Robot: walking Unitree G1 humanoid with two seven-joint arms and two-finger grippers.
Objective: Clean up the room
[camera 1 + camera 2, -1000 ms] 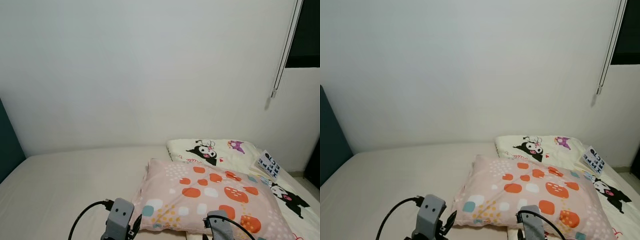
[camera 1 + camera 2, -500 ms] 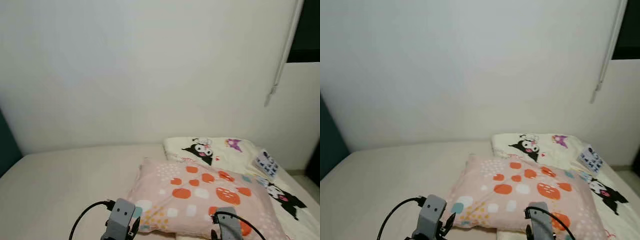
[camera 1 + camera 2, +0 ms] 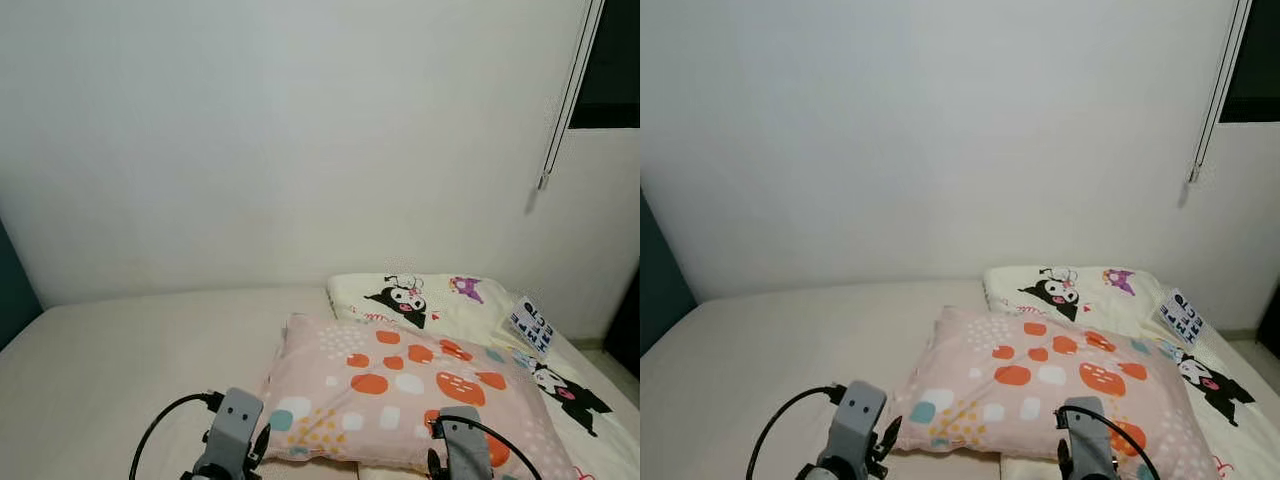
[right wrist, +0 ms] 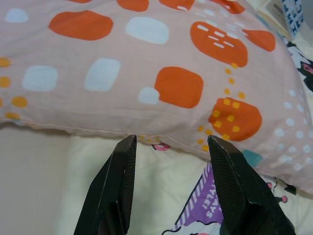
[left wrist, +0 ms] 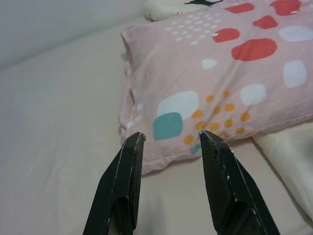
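Where the pink pillow (image 3: 400, 395) lies, patterned with orange, white and teal patches, it rests on the beige bed (image 3: 120, 360) towards the robot's right, its far and right-hand parts overlapping a cream blanket (image 3: 450, 305) printed with black-and-white cartoon characters. Part of that blanket also shows beneath the pillow's near edge in the right wrist view. A small white card with dark blue lettering (image 3: 531, 325) sits on the blanket near its right side, beyond the pillow.

Both grippers hover just short of the pillow's near edge without touching it. The left gripper (image 5: 171, 138) has its jaws released and spread, the tips pointing at the pillow's near left corner, close to a teal patch and a cluster of small orange dots. The right gripper (image 4: 170, 142) likewise has its jaws parted and holds nothing, aimed at the pillow's seam where it meets the blanket.

Behind the bed rises a plain white wall (image 3: 280, 140). A dark teal headboard edge (image 3: 12, 290) shows at the far left, and a white cord (image 3: 562, 100) hangs beside a dark window (image 3: 608, 70) at the upper right.
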